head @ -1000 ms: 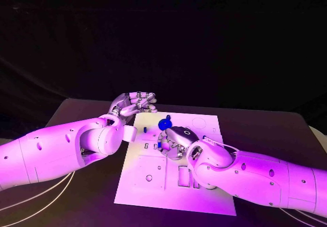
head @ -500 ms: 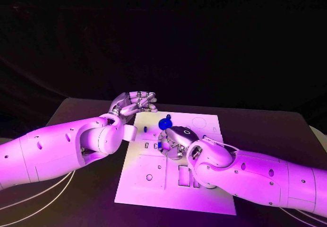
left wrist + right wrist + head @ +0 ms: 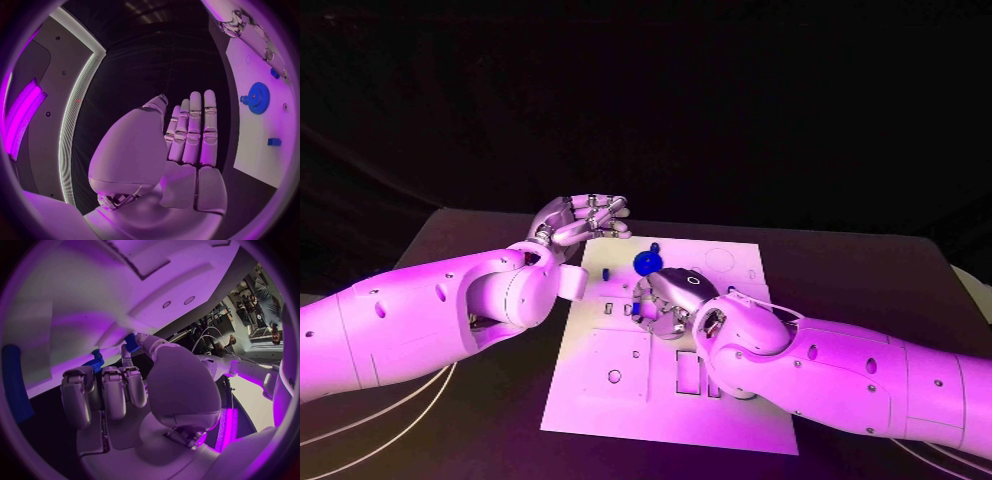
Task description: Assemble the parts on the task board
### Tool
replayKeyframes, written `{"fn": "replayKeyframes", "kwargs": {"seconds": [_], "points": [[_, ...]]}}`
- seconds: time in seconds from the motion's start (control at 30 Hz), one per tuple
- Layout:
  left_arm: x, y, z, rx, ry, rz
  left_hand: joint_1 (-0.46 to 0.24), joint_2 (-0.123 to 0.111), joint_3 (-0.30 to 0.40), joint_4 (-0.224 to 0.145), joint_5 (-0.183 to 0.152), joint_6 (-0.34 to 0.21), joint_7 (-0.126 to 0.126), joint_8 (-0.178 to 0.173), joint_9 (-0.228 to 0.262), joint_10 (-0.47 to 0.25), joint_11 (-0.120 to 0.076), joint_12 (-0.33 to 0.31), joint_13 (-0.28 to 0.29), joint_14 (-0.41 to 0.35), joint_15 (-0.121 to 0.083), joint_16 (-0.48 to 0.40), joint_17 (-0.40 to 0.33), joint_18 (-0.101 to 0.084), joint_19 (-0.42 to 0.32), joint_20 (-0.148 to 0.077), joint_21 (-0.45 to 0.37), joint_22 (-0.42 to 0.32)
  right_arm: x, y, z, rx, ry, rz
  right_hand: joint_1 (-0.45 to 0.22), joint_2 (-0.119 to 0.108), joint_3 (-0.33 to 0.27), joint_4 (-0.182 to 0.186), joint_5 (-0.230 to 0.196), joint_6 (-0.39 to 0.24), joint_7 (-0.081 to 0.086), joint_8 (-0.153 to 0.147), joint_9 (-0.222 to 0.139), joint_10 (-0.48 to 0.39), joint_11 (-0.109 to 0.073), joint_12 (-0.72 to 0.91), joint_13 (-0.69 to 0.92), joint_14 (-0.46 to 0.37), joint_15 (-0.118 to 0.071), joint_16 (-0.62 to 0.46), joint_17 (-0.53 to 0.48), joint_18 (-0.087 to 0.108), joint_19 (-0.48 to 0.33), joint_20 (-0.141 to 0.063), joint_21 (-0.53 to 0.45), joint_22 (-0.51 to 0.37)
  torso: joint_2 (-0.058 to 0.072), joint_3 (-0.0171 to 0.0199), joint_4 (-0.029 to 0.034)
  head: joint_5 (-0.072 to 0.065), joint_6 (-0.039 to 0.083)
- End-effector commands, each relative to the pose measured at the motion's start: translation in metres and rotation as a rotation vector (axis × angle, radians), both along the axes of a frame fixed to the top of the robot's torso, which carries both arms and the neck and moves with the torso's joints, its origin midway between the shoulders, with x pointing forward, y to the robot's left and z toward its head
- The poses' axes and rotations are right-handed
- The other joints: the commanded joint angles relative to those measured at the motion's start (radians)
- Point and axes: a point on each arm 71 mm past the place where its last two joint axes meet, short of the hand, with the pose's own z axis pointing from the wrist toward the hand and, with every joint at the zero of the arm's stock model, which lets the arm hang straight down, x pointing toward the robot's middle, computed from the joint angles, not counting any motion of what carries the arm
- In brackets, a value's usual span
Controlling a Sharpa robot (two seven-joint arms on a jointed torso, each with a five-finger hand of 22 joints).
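Left hand (image 3: 589, 218): silver many-fingered, raised just past the far-left corner of the white flat task board (image 3: 733, 400); fingers straight and together in its wrist view, holding nothing.
Small blue block (image 3: 274, 142): lying loose on the board's left part, apart from the left hand.
Blue toothed gear (image 3: 648, 262): seated on the board, far of centre, just beyond the right hand.
Right hand (image 3: 669, 300): silver, low over the board's middle; fingertips (image 3: 134, 342) pinching a small blue part (image 3: 130, 341) held above the board.
Risk: part likely tilting or jamming at its seat if pushed off-line; slipping from the light pinch also possible.
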Motion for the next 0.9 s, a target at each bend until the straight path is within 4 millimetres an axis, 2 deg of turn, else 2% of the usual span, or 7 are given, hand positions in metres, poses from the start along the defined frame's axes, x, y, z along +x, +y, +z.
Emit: {"fn": "replayKeyframes", "kwargs": {"seconds": [0.03, 0.3, 0.37, 0.47, 0.9], "points": [[-0.0005, -0.0019, 0.0013, -0.010, -0.006, -0.015, 0.000, -0.007, 0.006, 0.000, -0.004, 0.000, 0.005, -0.002, -0.001, 0.007, 0.003, -0.005, 0.001, -0.007, -0.001, 0.006, 0.001, 0.012, -0.002, 0.001, 0.005, 0.002, -0.0014, 0.0002, -0.0050, -0.033, 0.011, -0.001, -0.006, -0.003, -0.002, 0.004, -0.007, -0.014, 0.004, -0.011, -0.004, 0.013, 0.005, -0.008, 0.162, 0.104, 0.001, 0.003, 0.263, -0.007, 0.105, -0.004, 0.004, 0.263, 0.000, 0.0000, 0.0002, -0.001, 0.000], [-0.0005, -0.0015, 0.0012, -0.010, -0.005, -0.014, 0.000, -0.007, 0.006, 0.000, -0.004, 0.000, 0.005, -0.002, -0.001, 0.007, 0.003, -0.005, 0.001, -0.007, -0.001, 0.006, 0.001, 0.012, -0.002, 0.001, 0.005, 0.002, -0.0012, 0.0004, -0.0045, -0.028, 0.005, -0.002, -0.018, -0.015, -0.006, 0.010, -0.021, -0.044, 0.017, -0.029, -0.011, 0.000, 0.017, -0.018, 0.150, 0.104, 0.011, 0.003, 0.261, -0.007, 0.105, 0.003, 0.004, 0.263, 0.001, 0.0006, -0.0005, 0.000, 0.002], [-0.0005, -0.0015, 0.0012, -0.010, -0.004, -0.015, 0.000, -0.007, 0.006, 0.000, -0.004, 0.000, 0.005, -0.002, -0.001, 0.007, 0.003, -0.005, 0.001, -0.007, -0.001, 0.006, 0.001, 0.012, -0.002, 0.001, 0.005, 0.002, -0.0011, 0.0004, -0.0044, -0.027, 0.004, -0.002, -0.028, -0.025, -0.012, 0.015, -0.037, -0.051, 0.022, -0.034, -0.014, -0.003, 0.021, -0.020, 0.147, 0.103, 0.015, 0.003, 0.260, -0.007, 0.105, 0.008, 0.004, 0.263, 0.001, 0.0006, -0.0003, 0.000, 0.002], [-0.0006, -0.0014, 0.0012, -0.010, -0.004, -0.015, 0.000, -0.007, 0.006, 0.000, -0.004, 0.000, 0.005, -0.002, -0.001, 0.007, 0.003, -0.005, 0.001, -0.007, -0.001, 0.006, 0.001, 0.012, -0.002, 0.001, 0.005, 0.002, -0.0010, 0.0003, -0.0043, -0.025, 0.002, -0.003, -0.047, -0.040, -0.028, 0.029, -0.084, -0.059, 0.027, -0.040, -0.016, -0.010, 0.027, -0.024, 0.142, 0.103, 0.021, 0.002, 0.259, -0.007, 0.105, 0.014, 0.004, 0.263, 0.001, 0.0005, 0.0001, -0.002, 0.001], [-0.0006, -0.0008, 0.0011, -0.009, -0.002, -0.014, 0.000, -0.007, 0.006, 0.000, -0.004, 0.000, 0.005, -0.002, -0.001, 0.007, 0.003, -0.005, 0.001, -0.007, -0.001, 0.006, 0.001, 0.012, -0.002, 0.001, 0.005, 0.002, -0.0013, 0.0001, -0.0017, -0.002, -0.023, -0.007, -0.054, -0.049, -0.042, 0.040, -0.089, -0.080, 0.033, -0.052, -0.020, -0.022, 0.033, -0.033, 0.131, 0.102, 0.026, 0.002, 0.256, -0.007, 0.105, 0.020, 0.004, 0.263, 0.001, 0.0005, 0.0001, 0.000, 0.000]]}}
